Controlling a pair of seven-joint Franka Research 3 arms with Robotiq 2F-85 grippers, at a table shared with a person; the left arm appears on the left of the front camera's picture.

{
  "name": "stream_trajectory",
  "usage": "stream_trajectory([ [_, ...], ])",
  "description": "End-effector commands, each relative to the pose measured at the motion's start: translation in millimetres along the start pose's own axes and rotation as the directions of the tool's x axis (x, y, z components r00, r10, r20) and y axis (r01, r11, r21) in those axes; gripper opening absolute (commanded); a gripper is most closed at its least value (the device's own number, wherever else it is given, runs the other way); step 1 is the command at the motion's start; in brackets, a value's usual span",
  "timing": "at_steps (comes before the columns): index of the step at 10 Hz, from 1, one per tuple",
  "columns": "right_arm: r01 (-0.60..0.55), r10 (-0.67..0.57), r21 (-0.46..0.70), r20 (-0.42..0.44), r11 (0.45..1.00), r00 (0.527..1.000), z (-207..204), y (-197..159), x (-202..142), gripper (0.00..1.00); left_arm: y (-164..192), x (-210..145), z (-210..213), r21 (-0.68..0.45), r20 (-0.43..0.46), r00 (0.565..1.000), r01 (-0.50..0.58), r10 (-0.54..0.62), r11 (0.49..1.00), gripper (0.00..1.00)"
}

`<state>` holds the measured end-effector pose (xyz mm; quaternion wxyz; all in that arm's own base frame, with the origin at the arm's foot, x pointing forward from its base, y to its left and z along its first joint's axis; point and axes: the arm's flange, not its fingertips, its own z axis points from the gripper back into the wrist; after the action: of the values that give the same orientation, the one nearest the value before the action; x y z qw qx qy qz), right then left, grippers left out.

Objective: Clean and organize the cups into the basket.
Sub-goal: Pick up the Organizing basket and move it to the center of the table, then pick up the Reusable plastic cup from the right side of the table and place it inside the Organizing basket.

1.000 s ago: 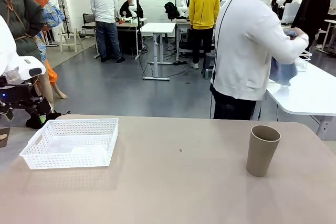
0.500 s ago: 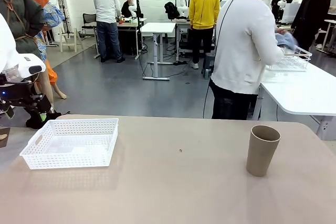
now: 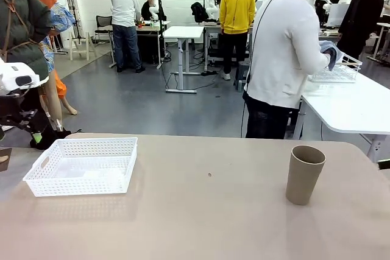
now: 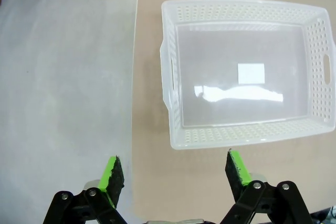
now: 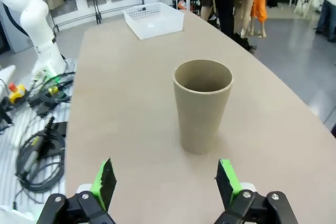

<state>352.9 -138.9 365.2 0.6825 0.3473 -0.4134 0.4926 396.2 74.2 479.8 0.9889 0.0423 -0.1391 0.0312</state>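
One tan-brown cup stands upright and empty at the right of the table. In the right wrist view this cup is just ahead of my right gripper, whose green-padded fingers are open and apart from it. The white lattice basket sits empty at the table's left. In the left wrist view my left gripper hangs open above the table's edge, just short of the basket's near wall, holding nothing.
A person in a white sweater stands behind the far edge, turned to a neighbouring white table with a wire basket, a blue cloth in hand. Cables lie on the ribbed white stand beside the table. My left arm rises at the left edge.
My left arm has drawn a little to the left. The person has lifted the blue cloth up to the wire basket. The cup and the basket have not moved.
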Motion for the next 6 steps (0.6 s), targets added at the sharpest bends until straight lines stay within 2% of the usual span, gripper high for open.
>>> stream_trajectory([
  [1, 0.015, -0.015, 0.037, 0.009, 0.999, 1.0, -11, -45, -16, 1.0, 7, -11, -3, -0.075, -0.03, 0.999, 0.018, -0.02, 0.997, 1.0],
  [4, 0.024, -0.021, 0.082, -0.038, 0.996, 0.999, -39, -89, -30, 1.0, 0, -17, -8, -0.115, -0.073, 0.997, 0.011, -0.019, 0.993, 1.0],
  [5, 0.014, -0.008, 0.09, -0.067, 0.996, 0.998, -52, -99, -32, 1.0, 7, -12, -9, -0.063, -0.048, 0.999, 0.007, -0.01, 0.998, 1.0],
  [6, 0.016, -0.007, 0.101, -0.086, 0.995, 0.996, -63, -105, -34, 1.0, 7, -12, -9, -0.063, -0.048, 0.999, 0.007, -0.01, 0.998, 1.0],
])
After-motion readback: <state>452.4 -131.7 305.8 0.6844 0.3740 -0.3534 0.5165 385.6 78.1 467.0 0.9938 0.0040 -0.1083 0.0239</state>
